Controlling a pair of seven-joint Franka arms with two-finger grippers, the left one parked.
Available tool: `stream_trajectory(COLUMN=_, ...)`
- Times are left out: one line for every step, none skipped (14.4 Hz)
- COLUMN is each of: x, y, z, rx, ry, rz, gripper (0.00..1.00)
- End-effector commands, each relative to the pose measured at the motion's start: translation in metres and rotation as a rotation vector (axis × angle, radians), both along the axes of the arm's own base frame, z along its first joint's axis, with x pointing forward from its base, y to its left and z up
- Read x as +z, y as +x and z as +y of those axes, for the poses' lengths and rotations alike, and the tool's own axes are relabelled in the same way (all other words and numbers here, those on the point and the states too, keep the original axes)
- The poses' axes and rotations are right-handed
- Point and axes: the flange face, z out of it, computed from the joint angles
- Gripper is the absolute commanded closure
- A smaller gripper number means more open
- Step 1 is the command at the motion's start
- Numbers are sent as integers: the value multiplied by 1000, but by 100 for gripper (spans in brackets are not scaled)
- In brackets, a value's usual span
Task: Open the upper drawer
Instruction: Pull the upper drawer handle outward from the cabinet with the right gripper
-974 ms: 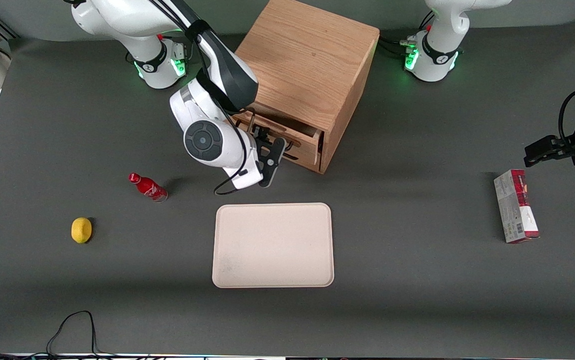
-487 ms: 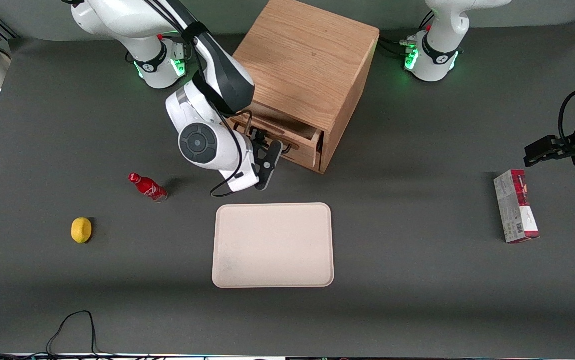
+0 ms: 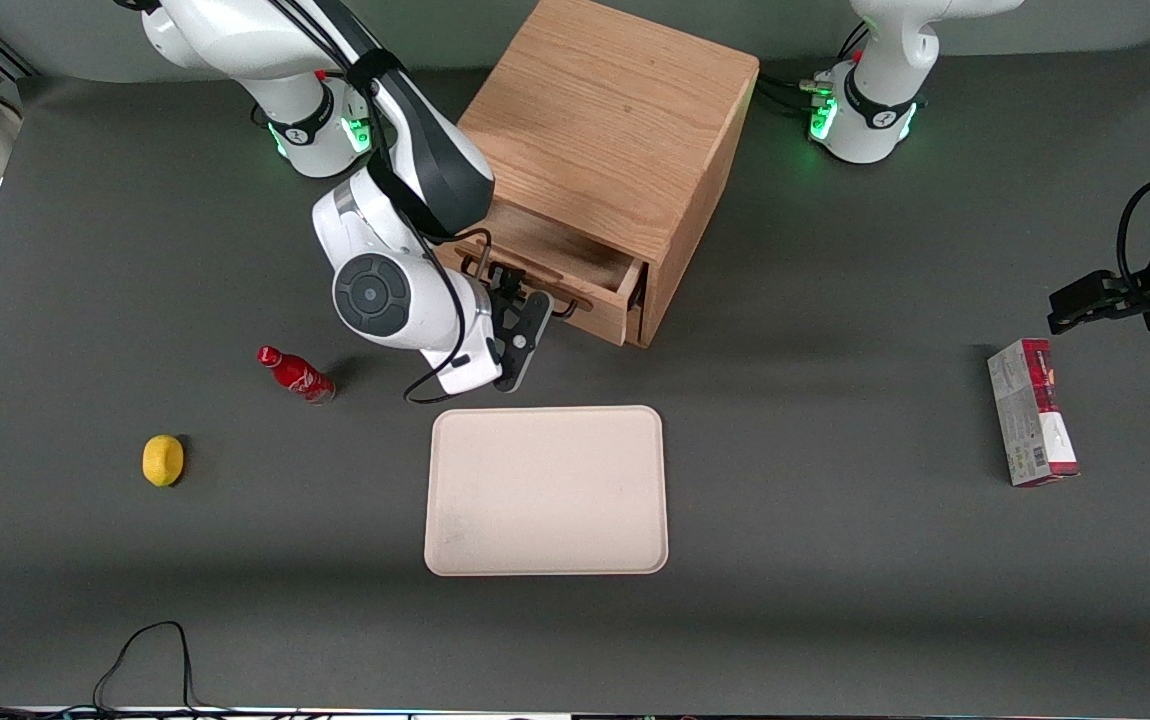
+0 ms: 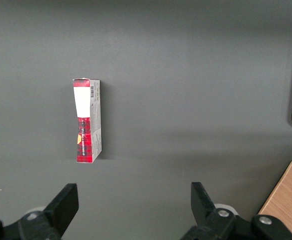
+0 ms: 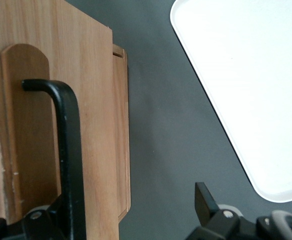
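Upper drawer (image 3: 560, 262), part-way out and probably stiff-sliding solid oak, was best pulled by its black wire handle (image 5: 65, 150), beside which the gripper (image 3: 525, 300) stood released.

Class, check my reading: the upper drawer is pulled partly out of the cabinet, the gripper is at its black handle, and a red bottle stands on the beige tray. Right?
One error. The red bottle is on the table, off the beige tray, toward the working arm's end, as the front view shows. The upper drawer is partly out, with the gripper at its black handle.
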Motion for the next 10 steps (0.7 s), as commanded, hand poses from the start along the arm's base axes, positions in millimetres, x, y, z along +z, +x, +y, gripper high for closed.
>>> stream_trajectory(x=12, y=6, z=-2, rx=28, ry=42, rz=-15, gripper=0)
stream_trajectory(x=13, y=8, z=-5, rx=24, ry=45, rz=-17, gripper=0)
stream_trajectory(x=13, y=10, z=-7, rx=21, ry=45, rz=-17, gripper=0)
stream_trajectory(x=12, y=11, z=-8, rx=21, ry=44, rz=-17, gripper=0)
stream_trajectory(x=12, y=11, z=-9, rx=20, ry=44, rz=-17, gripper=0)
stream_trajectory(x=12, y=14, z=-14, rx=14, ry=44, rz=-17, gripper=0)
stream_trajectory(x=11, y=15, z=-15, rx=10, ry=45, rz=-16, gripper=0)
stream_trajectory(x=11, y=16, z=-16, rx=9, ry=46, rz=-17, gripper=0)
stream_trajectory(x=10, y=17, z=-17, rx=7, ry=45, rz=-17, gripper=0)
stream_trajectory(x=9, y=17, z=-17, rx=7, ry=44, rz=-19, gripper=0)
